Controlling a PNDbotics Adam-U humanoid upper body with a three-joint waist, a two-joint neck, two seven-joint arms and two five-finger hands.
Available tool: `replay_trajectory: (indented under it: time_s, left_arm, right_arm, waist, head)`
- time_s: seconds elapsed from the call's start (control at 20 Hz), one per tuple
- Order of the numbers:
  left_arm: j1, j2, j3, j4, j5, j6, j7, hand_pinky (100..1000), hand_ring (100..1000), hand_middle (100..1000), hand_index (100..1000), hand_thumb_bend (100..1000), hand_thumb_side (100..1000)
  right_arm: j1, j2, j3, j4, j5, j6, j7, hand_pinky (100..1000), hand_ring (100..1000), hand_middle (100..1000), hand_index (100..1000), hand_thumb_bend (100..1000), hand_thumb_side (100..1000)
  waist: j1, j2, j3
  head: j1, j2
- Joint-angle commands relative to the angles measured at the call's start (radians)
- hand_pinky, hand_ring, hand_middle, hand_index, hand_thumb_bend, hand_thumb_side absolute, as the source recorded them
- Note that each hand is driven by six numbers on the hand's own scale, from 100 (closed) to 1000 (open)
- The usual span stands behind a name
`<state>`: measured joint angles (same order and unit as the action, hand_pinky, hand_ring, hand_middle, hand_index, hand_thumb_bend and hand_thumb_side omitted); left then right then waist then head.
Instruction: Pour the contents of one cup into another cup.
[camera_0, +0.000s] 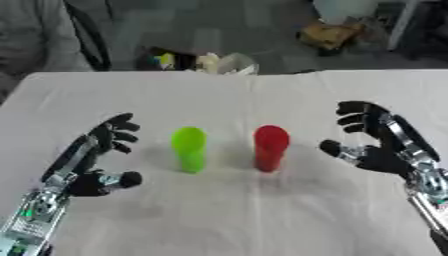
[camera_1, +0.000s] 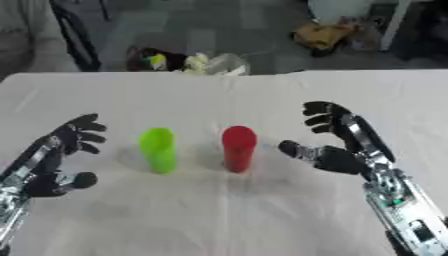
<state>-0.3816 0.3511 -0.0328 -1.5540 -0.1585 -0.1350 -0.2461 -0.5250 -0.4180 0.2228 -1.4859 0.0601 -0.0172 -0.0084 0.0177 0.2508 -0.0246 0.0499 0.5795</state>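
Two cups stand upright side by side on the white table (camera_0: 227, 215): a green cup (camera_0: 189, 149) on the left and a red cup (camera_0: 269, 147) on the right, a small gap between them. What is inside them does not show. My left hand (camera_0: 98, 155) hovers open to the left of the green cup, palm turned toward it, touching nothing. My right hand (camera_0: 376, 145) is open to the right of the red cup, thumb pointing at it, a short way off.
Beyond the table's far edge lie small items on the floor: a white bag (camera_0: 229, 64), a yellowish object (camera_0: 328, 34) and a pale bucket (camera_0: 346, 7). A seated person's sleeve (camera_0: 35, 40) shows at the far left.
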Motion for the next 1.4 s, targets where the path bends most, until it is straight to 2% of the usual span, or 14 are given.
replay_trajectory:
  time_s: [0.05,0.25,0.75,1.15,1.4]
  left_arm:
    - [-0.034,0.01,-0.008,0.008,-0.025,0.001,0.02,694,774,787,965,1000,590]
    - [-0.084,0.004,-0.032,0.061,-0.079,-0.003,0.043,702,784,795,968,1000,578]
    - [-0.182,-0.049,-0.091,0.255,-0.232,-0.044,0.128,660,748,760,955,997,456]
    - [-0.242,-0.113,-0.108,0.369,-0.247,-0.117,0.199,617,704,711,914,976,438]
    - [-0.263,-0.13,-0.118,0.405,-0.265,-0.137,0.205,593,671,677,899,947,435]
  right_arm:
    - [-0.002,-0.023,-0.001,-0.033,-0.001,0.0,-0.009,729,732,739,819,768,433]
    - [0.002,-0.025,0.002,-0.056,-0.01,0.003,-0.014,730,732,738,820,767,439]
    - [-0.001,-0.021,0.002,-0.085,-0.019,0.005,-0.028,732,729,735,819,756,454]
    - [-0.001,-0.015,0.005,-0.088,-0.024,0.003,-0.028,734,728,735,819,747,459]
    - [0.0,-0.014,0.006,-0.087,-0.027,0.001,-0.028,735,729,736,819,740,462]
  waist:
    - [-0.002,-0.021,-0.003]
    - [-0.004,-0.023,-0.008]
    - [-0.013,-0.023,-0.028]
    - [-0.013,-0.021,-0.044]
    - [-0.013,-0.021,-0.051]
  head:
    - [0.0,0.002]
    - [0.003,0.001]
    - [0.019,-0.002]
    - [0.028,-0.005]
    - [0.032,-0.005]
